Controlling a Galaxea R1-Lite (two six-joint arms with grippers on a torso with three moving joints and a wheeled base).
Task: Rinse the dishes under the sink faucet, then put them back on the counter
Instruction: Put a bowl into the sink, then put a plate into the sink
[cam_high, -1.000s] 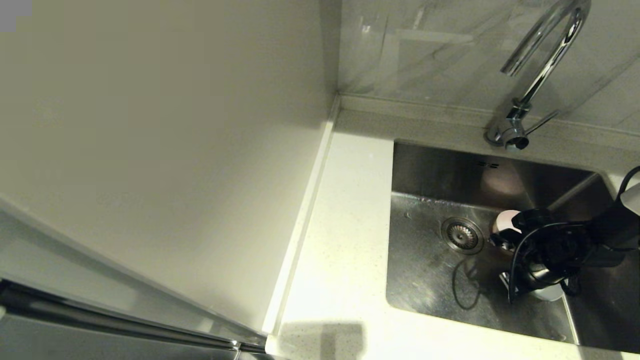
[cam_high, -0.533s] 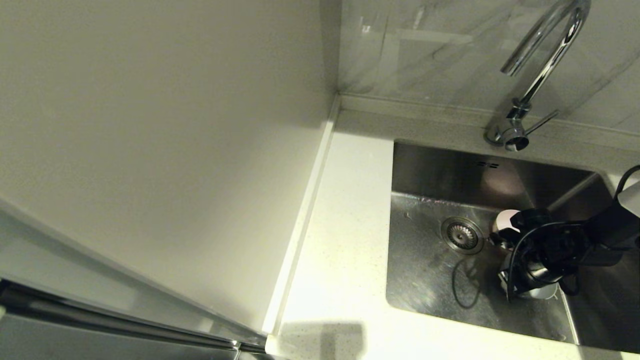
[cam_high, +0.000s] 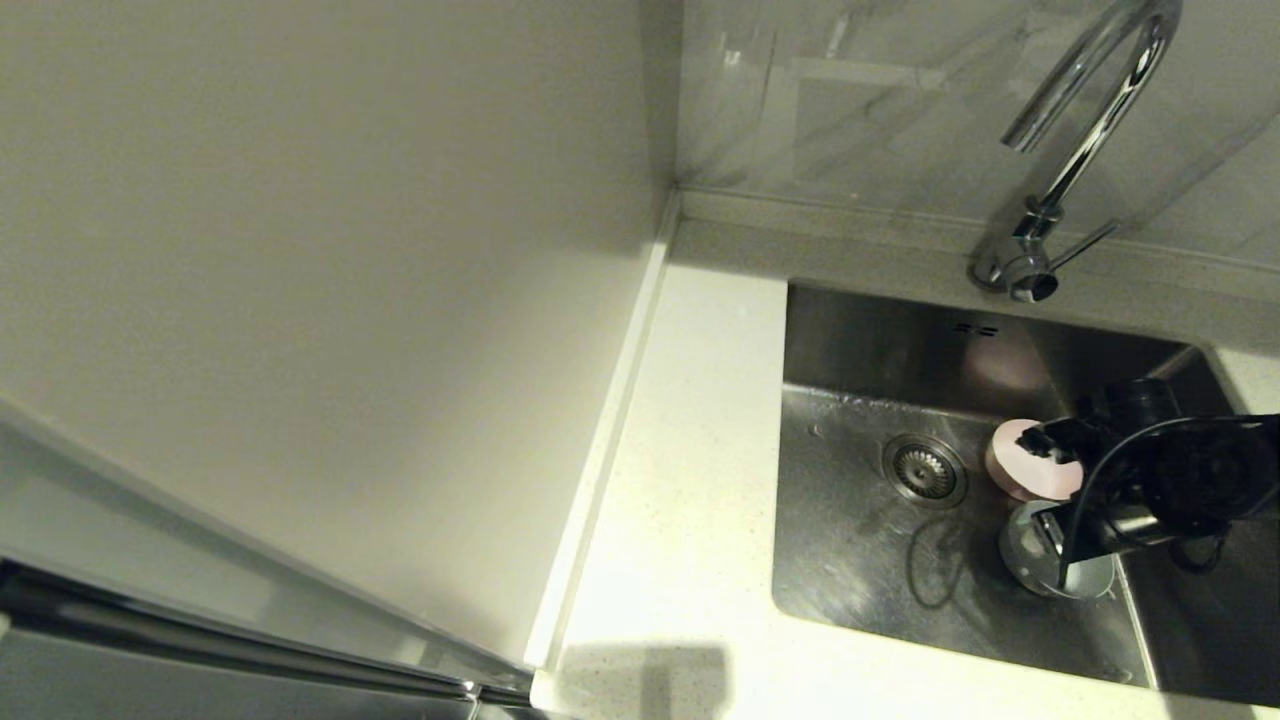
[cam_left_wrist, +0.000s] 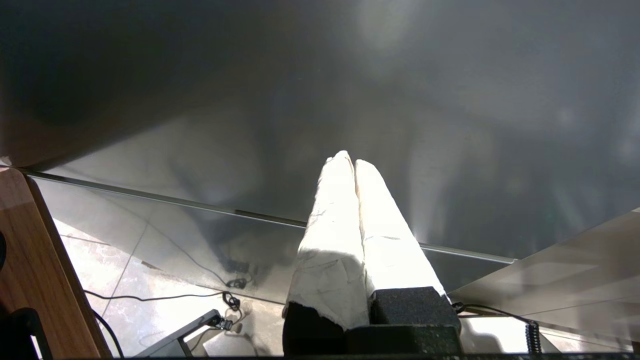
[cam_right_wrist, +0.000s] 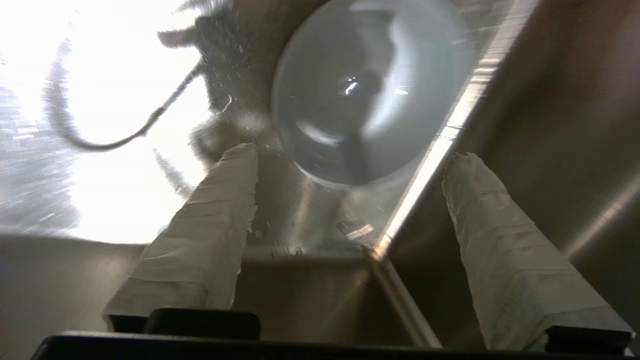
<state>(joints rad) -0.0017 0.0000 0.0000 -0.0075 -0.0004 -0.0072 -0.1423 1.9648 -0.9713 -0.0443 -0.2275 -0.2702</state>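
Observation:
In the sink (cam_high: 850, 560) the pale pink cup (cam_high: 1012, 470) stands just right of the drain strainer (cam_high: 923, 470). The pale bowl (cam_high: 1022, 560) sits upright in front of it, by the sink's right wall. My right gripper (cam_high: 1042, 488) hangs open above both and holds nothing. Seen from the right wrist, the bowl (cam_right_wrist: 370, 90) lies beyond the fingertips of the right gripper (cam_right_wrist: 350, 155). The lilac plate is out of view. My left gripper (cam_left_wrist: 350, 161) is shut and parked beside a grey panel, outside the head view.
The chrome faucet (cam_high: 1085, 130) rises behind the sink, with its spout over the back of the basin. White counter (cam_high: 690, 480) runs along the sink's left side and front. A cream wall panel (cam_high: 300, 300) fills the left.
My right gripper has risen, with little sideways movement. That uncovers more of the pink cup and the bowl, which stay on the sink floor.

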